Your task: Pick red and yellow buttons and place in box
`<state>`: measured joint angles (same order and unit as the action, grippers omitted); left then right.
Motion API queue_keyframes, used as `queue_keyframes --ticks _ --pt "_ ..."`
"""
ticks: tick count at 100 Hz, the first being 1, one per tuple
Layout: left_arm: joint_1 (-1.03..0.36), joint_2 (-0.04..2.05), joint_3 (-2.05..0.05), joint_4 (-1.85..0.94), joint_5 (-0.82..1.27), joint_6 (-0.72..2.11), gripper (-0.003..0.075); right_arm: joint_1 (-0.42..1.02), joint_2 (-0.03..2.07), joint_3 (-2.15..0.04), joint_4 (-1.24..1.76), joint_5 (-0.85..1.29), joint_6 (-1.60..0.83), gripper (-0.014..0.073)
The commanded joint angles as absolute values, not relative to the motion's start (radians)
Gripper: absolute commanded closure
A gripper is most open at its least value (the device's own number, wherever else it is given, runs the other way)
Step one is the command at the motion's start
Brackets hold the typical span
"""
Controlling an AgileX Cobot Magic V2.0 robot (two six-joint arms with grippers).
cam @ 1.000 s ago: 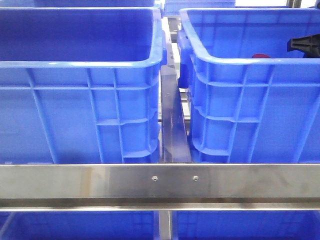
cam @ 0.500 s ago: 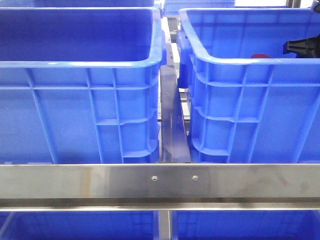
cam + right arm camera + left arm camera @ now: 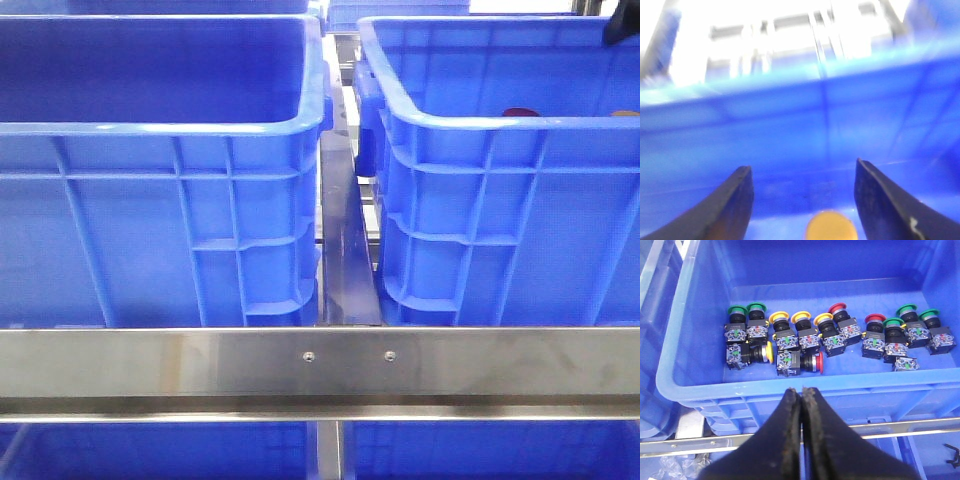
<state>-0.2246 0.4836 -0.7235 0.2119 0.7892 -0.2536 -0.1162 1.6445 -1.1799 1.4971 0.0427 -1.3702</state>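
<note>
In the front view two blue crates stand side by side, the left box (image 3: pixel 160 130) and the right box (image 3: pixel 470 125). A dark red button top (image 3: pixel 520 112) shows just over the right box's near rim. Only a dark bit of my right gripper (image 3: pixel 622 25) shows at the top right corner. In the blurred right wrist view the right gripper (image 3: pixel 802 166) is open and empty inside a blue box, with a yellow-orange button (image 3: pixel 831 226) lying below and between its fingers. My left gripper (image 3: pixel 801 390) is shut and empty, above the near rim of a blue crate (image 3: pixel 880 382).
The crate in the left wrist view holds several push buttons in a row: green (image 3: pixel 736 310), yellow (image 3: pixel 779 317) and red (image 3: pixel 837 307), two lying on their sides. A steel rail (image 3: pixel 320 360) runs across the front. A metal divider (image 3: pixel 345 250) stands between the two boxes.
My right gripper has risen up and to the right, from inside the right box to the top right corner of the front view. The red button stays in the box.
</note>
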Motion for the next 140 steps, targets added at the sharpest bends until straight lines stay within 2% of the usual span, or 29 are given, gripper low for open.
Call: queue_keyframes --ticks 1,47,85,95,121,124,140 --pt "-0.222 0.490 -0.750 0.220 0.715 -0.254 0.0739 -0.116 1.525 -1.162 1.494 0.057 -1.378 0.0125" --pt "-0.222 0.490 -0.750 0.220 0.715 -0.254 0.0739 -0.116 1.052 -0.819 1.494 0.171 -1.378 0.0127" --pt "-0.222 0.490 -0.750 0.220 0.715 -0.254 0.0739 -0.116 0.759 -0.598 1.494 0.201 -1.378 0.0137" --pt "-0.222 0.490 -0.750 0.220 0.715 -0.254 0.0739 -0.116 0.709 -0.587 1.494 0.200 -1.378 0.0223" --pt "-0.222 0.490 -0.750 0.220 0.715 -0.254 0.0739 -0.116 0.675 -0.587 1.494 0.209 -1.378 0.0643" --pt "-0.222 0.490 -0.750 0.220 0.715 -0.254 0.0739 -0.116 0.675 -0.587 1.494 0.213 -1.378 0.0666" --pt "-0.222 0.490 -0.750 0.222 0.715 -0.254 0.0739 -0.116 0.675 -0.587 1.494 0.239 -1.378 0.0661"
